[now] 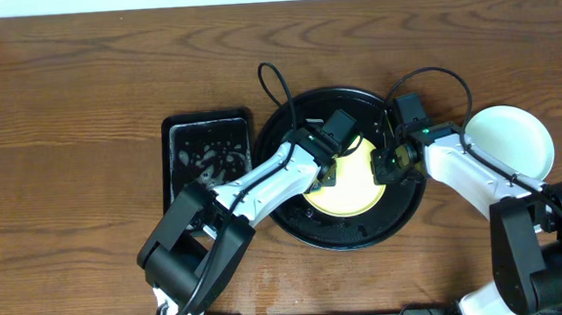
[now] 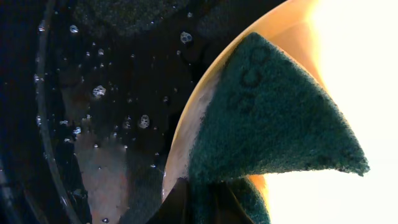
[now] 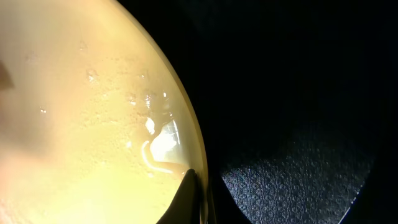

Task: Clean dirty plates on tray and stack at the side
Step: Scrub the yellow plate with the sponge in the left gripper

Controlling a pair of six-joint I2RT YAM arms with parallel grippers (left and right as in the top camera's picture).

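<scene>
A pale yellow plate (image 1: 351, 184) lies in the large round black tray (image 1: 364, 233) at the table's middle. My left gripper (image 1: 323, 174) is shut on a dark green scouring sponge (image 2: 273, 118) pressed on the yellow plate's left rim (image 2: 189, 127). My right gripper (image 1: 391, 161) is shut on the plate's right rim (image 3: 193, 140); one finger lies on the wet inner face. A pale plate (image 1: 511, 141) sits on the table to the right of the tray. The third plate is not visible.
A smaller rectangular black tray (image 1: 208, 154) with foamy water stands left of the round tray. The round tray floor (image 2: 112, 106) is wet with bubbles. Cables loop over the round tray's far side.
</scene>
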